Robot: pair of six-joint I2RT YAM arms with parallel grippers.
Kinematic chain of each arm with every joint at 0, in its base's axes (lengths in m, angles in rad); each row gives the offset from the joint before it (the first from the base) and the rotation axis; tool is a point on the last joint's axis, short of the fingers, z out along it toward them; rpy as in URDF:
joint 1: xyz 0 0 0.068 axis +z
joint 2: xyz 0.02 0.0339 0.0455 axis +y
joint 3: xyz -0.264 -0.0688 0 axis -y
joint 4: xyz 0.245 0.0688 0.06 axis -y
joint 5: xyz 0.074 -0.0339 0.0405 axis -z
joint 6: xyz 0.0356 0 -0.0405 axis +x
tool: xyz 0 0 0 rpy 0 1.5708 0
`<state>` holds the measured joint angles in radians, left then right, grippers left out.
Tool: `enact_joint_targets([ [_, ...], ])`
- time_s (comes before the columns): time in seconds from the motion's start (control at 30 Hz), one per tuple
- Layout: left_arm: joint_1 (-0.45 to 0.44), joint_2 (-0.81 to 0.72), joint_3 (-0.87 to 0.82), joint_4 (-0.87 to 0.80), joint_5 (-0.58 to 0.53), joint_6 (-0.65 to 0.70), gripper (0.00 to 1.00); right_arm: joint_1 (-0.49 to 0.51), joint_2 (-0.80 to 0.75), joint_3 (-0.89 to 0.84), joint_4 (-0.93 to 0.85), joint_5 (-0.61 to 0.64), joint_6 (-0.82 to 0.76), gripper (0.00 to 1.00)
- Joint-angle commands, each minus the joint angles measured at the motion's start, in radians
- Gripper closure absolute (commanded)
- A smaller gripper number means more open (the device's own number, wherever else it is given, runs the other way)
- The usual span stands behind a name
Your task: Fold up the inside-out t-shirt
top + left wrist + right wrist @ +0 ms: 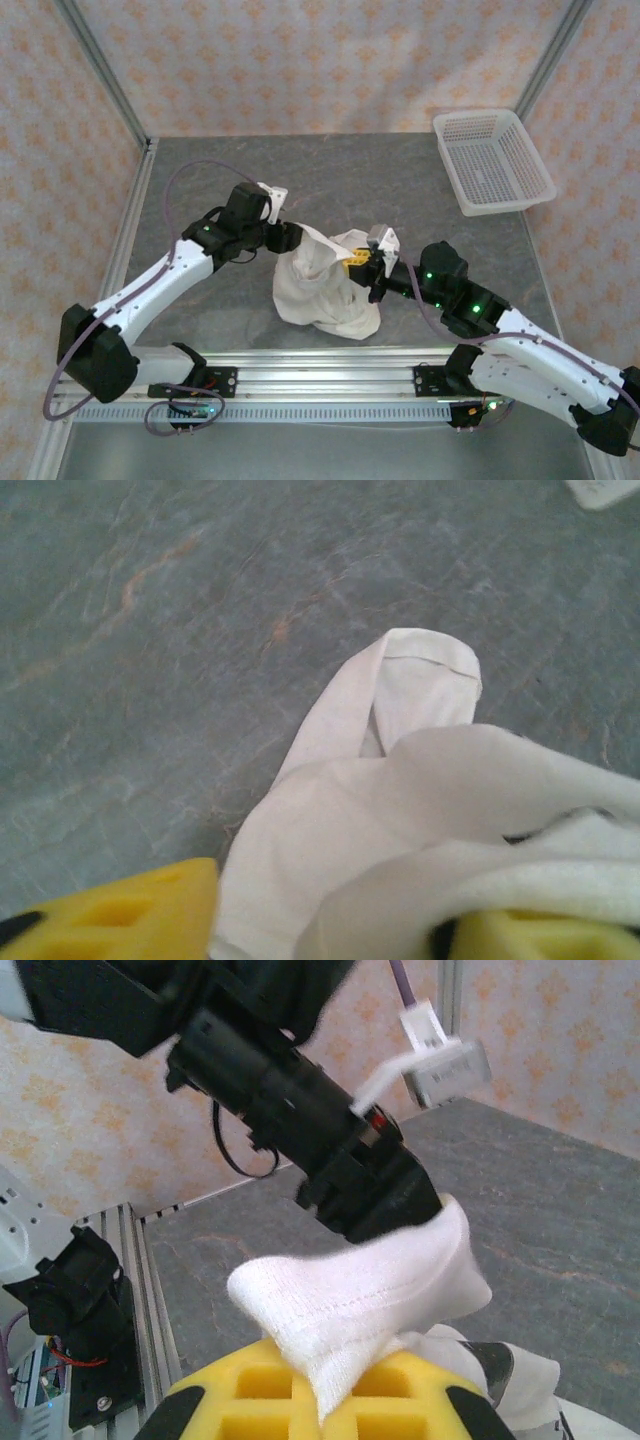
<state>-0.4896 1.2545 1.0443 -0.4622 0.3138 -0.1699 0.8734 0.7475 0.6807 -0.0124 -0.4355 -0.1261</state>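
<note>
Lying bunched, t-shirt (325,295) runs far-left to near-right.

No legible text, labels, brands, numbers or signs on any surface in view.

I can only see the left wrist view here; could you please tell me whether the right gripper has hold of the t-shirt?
Observer: Yes, the right gripper is shut on a fold of the t-shirt.
Operator: Thank you. How does the shirt lie overall?
Observer: From above, it is bunched in a heap between the two arms, not spread flat.
Operator: And where on the table?
Observer: Around the middle of the table, towards the near edge by the rail.
</note>
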Motion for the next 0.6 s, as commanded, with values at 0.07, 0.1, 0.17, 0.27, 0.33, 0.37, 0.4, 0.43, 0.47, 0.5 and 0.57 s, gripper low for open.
enact_joint_targets([
  [0.07,0.009,-0.217,0.005,-0.048,0.151,0.062,0.17,-0.011,0.037,-0.028,0.089,0.041,0.017,1.00],
  [0.1,0.008,-0.242,0.006,-0.086,0.159,0.051,0.14,-0.011,0.050,-0.027,0.091,0.043,0.015,1.00],
  [0.17,0.007,-0.269,0.004,-0.150,0.163,0.012,0.12,-0.014,0.069,-0.021,0.089,0.048,0.010,1.00],
  [0.27,-0.009,-0.277,-0.026,-0.178,0.156,-0.082,0.12,-0.013,0.093,-0.009,0.091,0.051,0.009,1.00],
  [0.33,-0.034,-0.275,-0.067,-0.116,0.184,-0.136,0.12,-0.013,0.106,-0.006,0.097,0.065,0.015,1.00],
  [0.37,-0.057,-0.268,-0.088,-0.075,0.196,-0.158,0.13,-0.014,0.113,-0.003,0.099,0.074,0.018,1.00],
  [0.4,-0.080,-0.253,-0.101,-0.045,0.196,-0.178,0.16,-0.013,0.119,0.000,0.095,0.084,0.020,1.00],
  [0.43,-0.098,-0.236,-0.109,-0.025,0.192,-0.197,0.18,-0.013,0.126,0.005,0.090,0.090,0.021,1.00],
  [0.47,-0.115,-0.206,-0.113,-0.012,0.184,-0.222,0.21,-0.014,0.131,0.008,0.081,0.096,0.022,1.00],
  [0.5,-0.126,-0.172,-0.109,-0.027,0.157,-0.240,0.24,-0.013,0.134,0.010,0.074,0.099,0.023,1.00],
  [0.57,-0.136,-0.114,-0.097,-0.089,0.042,-0.269,0.25,-0.014,0.134,0.010,0.071,0.104,0.026,1.00],
])
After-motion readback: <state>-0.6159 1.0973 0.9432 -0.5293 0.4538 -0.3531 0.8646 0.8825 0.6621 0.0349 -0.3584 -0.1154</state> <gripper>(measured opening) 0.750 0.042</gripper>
